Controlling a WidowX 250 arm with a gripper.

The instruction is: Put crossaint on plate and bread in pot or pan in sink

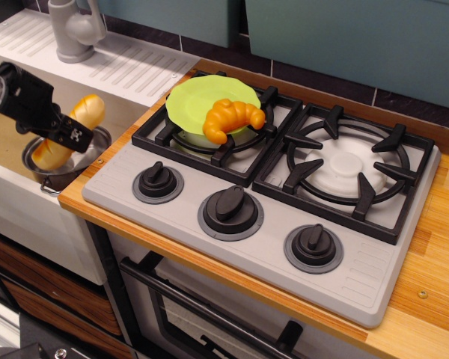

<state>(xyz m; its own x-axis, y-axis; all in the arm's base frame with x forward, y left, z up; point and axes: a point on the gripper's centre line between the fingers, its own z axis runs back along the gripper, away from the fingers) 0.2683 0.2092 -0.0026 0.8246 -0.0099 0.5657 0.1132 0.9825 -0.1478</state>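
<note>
Claw [69, 134] grips bread [69, 133] slanting into pot [51, 170].

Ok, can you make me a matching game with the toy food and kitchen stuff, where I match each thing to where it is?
Things:
1. crossaint
2. bread
3. pot
4. plate

Places:
A. down in the sink, beside the wooden counter
B. on the back left burner of the stove
C. lying on the front edge of the green plate
D. standing tilted in the shiny pot, with the gripper at it

Right pairs: 1-C, 2-D, 3-A, 4-B
</note>
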